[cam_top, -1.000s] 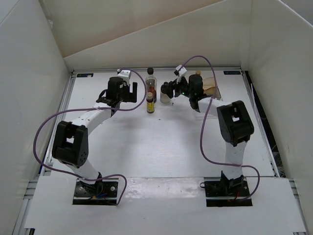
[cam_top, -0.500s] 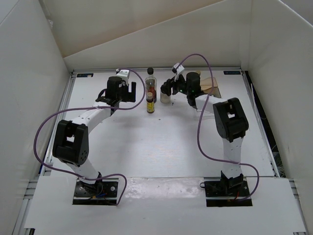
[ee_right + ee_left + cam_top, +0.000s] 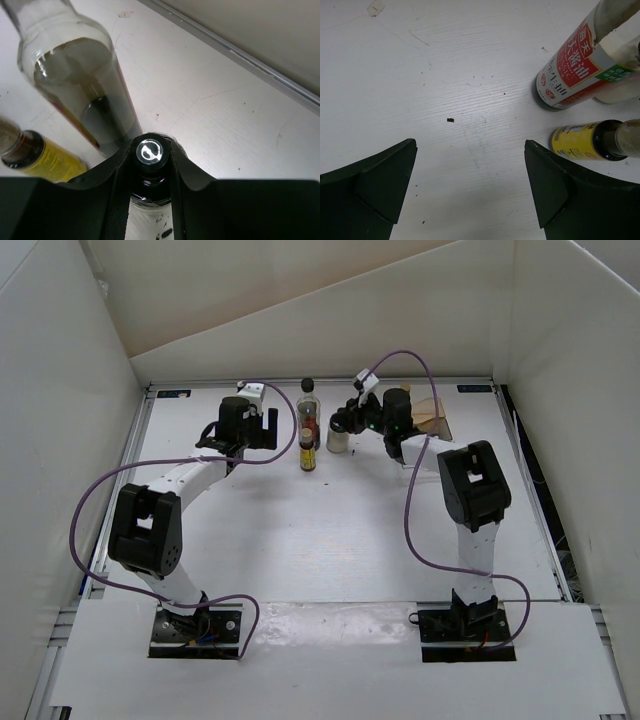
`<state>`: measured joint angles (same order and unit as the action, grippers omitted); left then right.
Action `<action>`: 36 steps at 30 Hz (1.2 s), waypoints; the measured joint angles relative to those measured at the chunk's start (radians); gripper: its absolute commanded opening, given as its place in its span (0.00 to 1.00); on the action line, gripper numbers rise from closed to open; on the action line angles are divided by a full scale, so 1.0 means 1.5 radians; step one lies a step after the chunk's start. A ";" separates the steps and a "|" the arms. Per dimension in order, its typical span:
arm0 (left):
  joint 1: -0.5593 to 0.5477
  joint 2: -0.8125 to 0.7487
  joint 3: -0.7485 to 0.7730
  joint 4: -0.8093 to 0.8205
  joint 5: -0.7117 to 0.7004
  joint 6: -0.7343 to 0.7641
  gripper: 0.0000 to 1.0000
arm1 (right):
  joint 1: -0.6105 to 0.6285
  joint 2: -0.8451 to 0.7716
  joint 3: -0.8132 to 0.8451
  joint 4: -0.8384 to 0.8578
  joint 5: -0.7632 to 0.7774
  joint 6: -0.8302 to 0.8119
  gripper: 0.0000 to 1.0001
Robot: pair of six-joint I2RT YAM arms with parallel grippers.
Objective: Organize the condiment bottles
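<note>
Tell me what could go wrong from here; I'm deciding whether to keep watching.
The right hand seems to pinch the squat bottle only at its black cap, so it may slip or swing if lifted. The tall bottle stands right beside it, with a yellow bottle near; a sideways move could topple them.

From above, the right gripper (image 3: 345, 424) covers the top of the squat bottle (image 3: 337, 443) near the far edge of the bench, and the right arm hides part of the tan box (image 3: 432, 416) toward the far right corner. The labels there are too small to read. The left wrist view cuts the tall bottle (image 3: 570, 72) at its top edge and the yellow bottle (image 3: 577, 142) at its right edge. In the right wrist view the fingers (image 3: 107, 180) hide the body of the squat bottle.
</note>
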<state>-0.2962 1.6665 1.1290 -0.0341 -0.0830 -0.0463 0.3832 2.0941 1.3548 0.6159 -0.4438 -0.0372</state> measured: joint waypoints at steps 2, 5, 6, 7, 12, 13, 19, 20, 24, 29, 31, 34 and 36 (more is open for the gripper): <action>0.000 0.000 0.000 0.000 0.002 -0.001 1.00 | -0.002 -0.017 -0.020 -0.001 0.002 -0.002 0.00; 0.000 0.000 0.000 -0.001 0.003 -0.002 1.00 | -0.005 -0.052 -0.053 -0.021 0.003 -0.005 0.00; 0.000 0.000 0.000 -0.001 0.004 -0.002 1.00 | -0.006 -0.066 -0.065 -0.029 0.003 -0.005 0.00; 0.000 0.000 0.000 -0.002 0.004 -0.002 1.00 | -0.007 -0.083 -0.081 -0.038 0.003 -0.008 0.00; -0.001 0.000 0.000 -0.002 0.004 -0.003 1.00 | -0.012 -0.169 -0.132 -0.071 0.009 -0.023 0.00; -0.001 0.000 0.000 -0.002 0.004 -0.003 1.00 | -0.013 -0.188 -0.142 -0.072 0.011 -0.028 0.00; -0.008 0.000 0.000 -0.002 0.004 -0.004 1.00 | -0.028 -0.296 -0.175 -0.089 0.018 -0.055 0.00; -0.010 0.000 0.000 -0.002 0.004 -0.004 1.00 | -0.032 -0.312 -0.179 -0.092 0.020 -0.063 0.00; -0.015 0.000 0.000 -0.002 0.004 -0.004 1.00 | -0.053 -0.363 -0.200 -0.102 0.031 -0.089 0.00; -0.019 0.000 0.000 -0.002 0.004 -0.005 1.00 | -0.107 -0.389 -0.235 -0.105 0.045 -0.105 0.00; -0.020 0.000 0.000 -0.002 0.006 -0.005 1.00 | -0.133 -0.388 -0.251 -0.102 0.052 -0.106 0.00; -0.022 0.000 0.000 -0.002 0.006 -0.005 1.00 | -0.161 -0.381 -0.259 -0.100 0.066 -0.106 0.00; -0.023 0.000 0.000 -0.002 0.007 -0.005 1.00 | -0.171 -0.368 -0.259 -0.088 0.069 -0.105 0.00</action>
<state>-0.3305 1.6669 1.1286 -0.0372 -0.0727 -0.0532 0.1265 1.5421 0.9661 0.4839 -0.3405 -0.1947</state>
